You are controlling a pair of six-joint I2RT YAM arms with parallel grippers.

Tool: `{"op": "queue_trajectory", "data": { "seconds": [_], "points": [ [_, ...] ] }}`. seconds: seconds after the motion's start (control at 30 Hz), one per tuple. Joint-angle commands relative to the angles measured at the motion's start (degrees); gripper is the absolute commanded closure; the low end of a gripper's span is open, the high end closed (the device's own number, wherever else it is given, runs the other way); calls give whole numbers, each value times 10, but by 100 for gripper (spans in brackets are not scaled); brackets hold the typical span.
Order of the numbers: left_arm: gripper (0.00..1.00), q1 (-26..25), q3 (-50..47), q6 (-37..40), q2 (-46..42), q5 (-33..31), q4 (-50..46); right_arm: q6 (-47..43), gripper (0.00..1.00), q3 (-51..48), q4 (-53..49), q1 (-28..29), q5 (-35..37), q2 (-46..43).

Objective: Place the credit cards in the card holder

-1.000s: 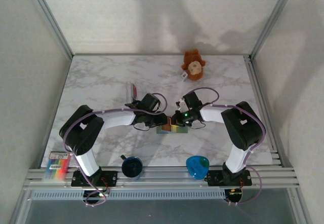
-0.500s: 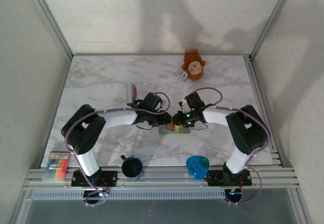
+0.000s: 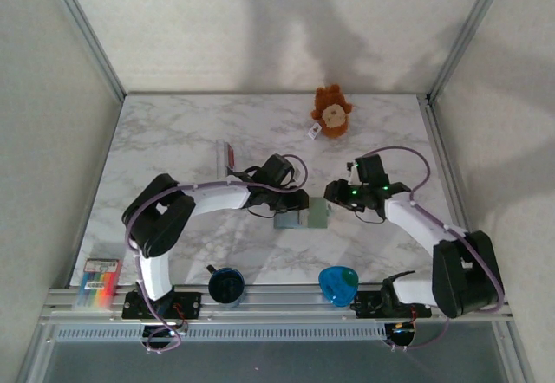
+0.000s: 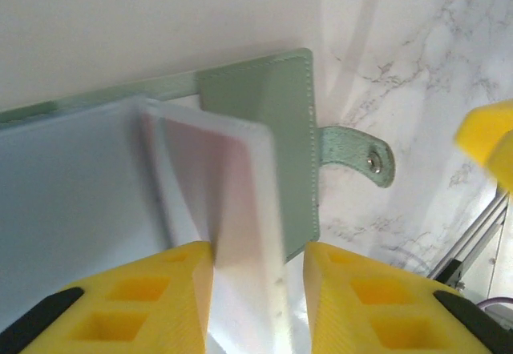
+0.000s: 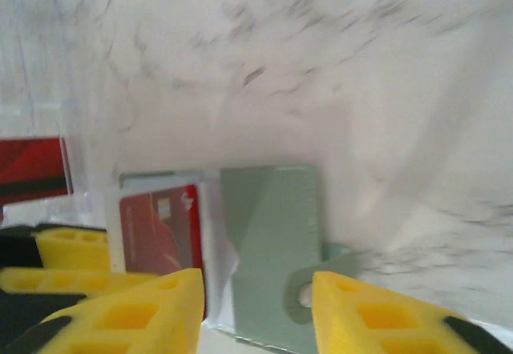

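Card holder lies open on the worktop between my tools, a credit card partly in. My left tool sits narrow astride the card; whether it grips, I cannot tell. My right tool is open, empty. Next I'd press the card home.

The overhead camera looks down from behind; both wrist cameras closely share the card holder.

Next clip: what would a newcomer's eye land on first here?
The action converges mid-table on the grey-green card holder. The left gripper, yellow fingers apart, straddles a red credit card in the opened holder; the right gripper hangs open over it. A brown plush toy sits alone near the far edge.
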Motion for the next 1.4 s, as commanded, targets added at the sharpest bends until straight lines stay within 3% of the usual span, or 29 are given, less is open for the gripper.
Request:
{"op": "queue_trajectory", "data": {
  "seconds": [0.0, 0.17, 0.3, 0.57, 0.77, 0.9, 1.1, 1.37],
  "points": [
    [62, -14, 22, -22, 19, 34, 14, 3, 59, -2, -56, -32, 33, -36],
    [60, -19, 22, -40, 26, 53, 39, -19, 59, 19, -92, -45, 48, -79],
    [59, -13, 12, -28, -3, 33, 27, -57, 58, 43, -110, -38, -6, -74],
    [57, 39, -29, 0, -141, -50, -45, -72, 56, 113, -124, 74, 6, -9],
    [53, 110, -63, 15, -272, -131, -142, 25, 49, 180, -75, 193, 37, 71],
    [49, 168, -79, 29, -340, -153, -208, 66, 47, 232, -25, 246, 15, 144],
    [47, 304, -151, 59, -416, -112, -226, 57, 42, 349, -31, 301, 12, 278],
    [46, 428, -222, 98, -426, -38, -217, 24, 39, 519, -148, 350, 167, 416]
  ]
}}
